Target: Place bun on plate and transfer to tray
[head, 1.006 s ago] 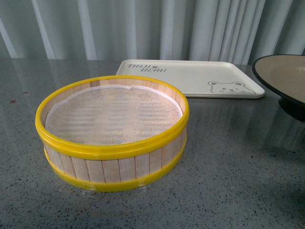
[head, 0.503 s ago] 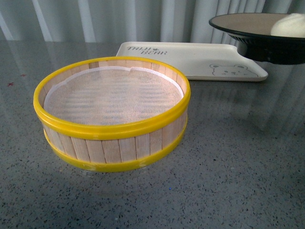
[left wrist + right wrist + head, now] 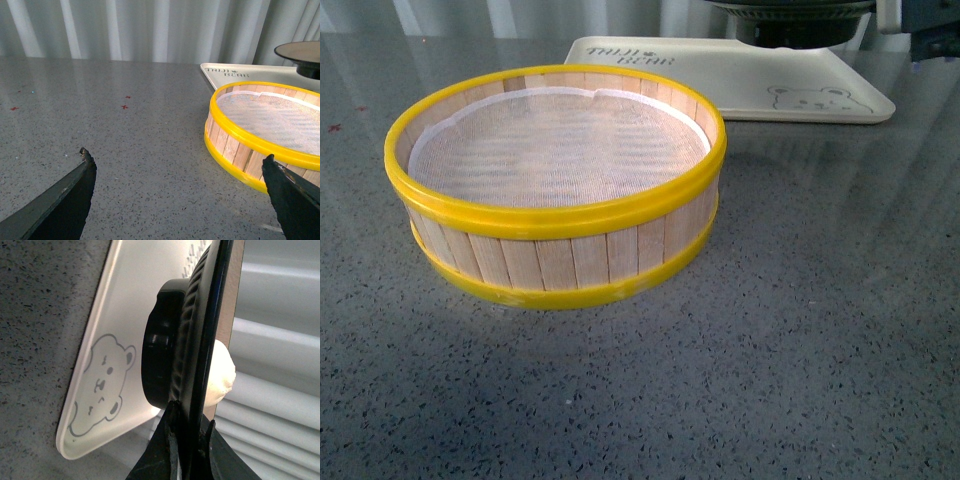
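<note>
Nearest, in the left wrist view, the left pincer (image 3: 177, 156) is seen spread wide over the grey speckled counter (image 3: 800, 350), and nothing is held between its two dark fingers (image 3: 70, 200). A little further, a round steamer basket (image 3: 555, 185) of wooden slats with yellow rims is stood on the counter. It is lined with a white mesh cloth (image 3: 555, 145), and nothing else is seen inside it. Just behind the basket, the tray (image 3: 730, 75) is laid flat on the counter, with a bear face (image 3: 817, 97) printed near its right corner. Over the far part of the tray the plate (image 3: 800, 20) is held; only its black foot and underside are shown in the front view. Whether the foot touches the tray cannot be told. In the right wrist view the black rim of the plate is pinched by the right pincer (image 3: 190, 417), one finger below and one on the tan inside. The bun (image 3: 220, 372) is carried on the plate, close to the pinched edge. Behind all, pale pleated curtains (image 3: 150, 30) are seen.
</note>
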### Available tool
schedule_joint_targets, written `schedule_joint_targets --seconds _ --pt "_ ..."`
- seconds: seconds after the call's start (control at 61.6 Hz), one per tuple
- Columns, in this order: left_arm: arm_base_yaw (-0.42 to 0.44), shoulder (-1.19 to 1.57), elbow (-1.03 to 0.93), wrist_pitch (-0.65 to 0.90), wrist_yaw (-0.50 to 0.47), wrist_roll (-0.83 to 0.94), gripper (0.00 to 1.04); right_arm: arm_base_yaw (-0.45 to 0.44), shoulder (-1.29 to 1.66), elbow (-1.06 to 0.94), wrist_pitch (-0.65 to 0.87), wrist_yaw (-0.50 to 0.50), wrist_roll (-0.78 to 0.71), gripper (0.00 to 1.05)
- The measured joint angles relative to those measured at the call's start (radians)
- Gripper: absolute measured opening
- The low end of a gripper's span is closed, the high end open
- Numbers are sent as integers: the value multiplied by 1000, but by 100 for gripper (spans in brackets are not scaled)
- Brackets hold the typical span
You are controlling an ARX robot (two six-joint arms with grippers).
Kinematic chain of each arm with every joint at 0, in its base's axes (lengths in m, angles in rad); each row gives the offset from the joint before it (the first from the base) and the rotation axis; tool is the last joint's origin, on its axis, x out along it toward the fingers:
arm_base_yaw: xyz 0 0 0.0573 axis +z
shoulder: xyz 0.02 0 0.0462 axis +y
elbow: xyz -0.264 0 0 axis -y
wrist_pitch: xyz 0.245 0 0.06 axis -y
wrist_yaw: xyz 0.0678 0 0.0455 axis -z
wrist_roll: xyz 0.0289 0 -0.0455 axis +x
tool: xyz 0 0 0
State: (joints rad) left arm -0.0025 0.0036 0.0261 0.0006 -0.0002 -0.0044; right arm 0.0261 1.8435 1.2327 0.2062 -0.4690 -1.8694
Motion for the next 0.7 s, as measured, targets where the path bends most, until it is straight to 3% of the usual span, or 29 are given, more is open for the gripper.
schedule_joint_targets --seconds 0.422,0.698 --pt "0 0 0 0 0 0 98 17 197 215 -101 30 -67 2" --pt "0 0 0 0 0 0 98 15 229 246 -108 37 -49 2"
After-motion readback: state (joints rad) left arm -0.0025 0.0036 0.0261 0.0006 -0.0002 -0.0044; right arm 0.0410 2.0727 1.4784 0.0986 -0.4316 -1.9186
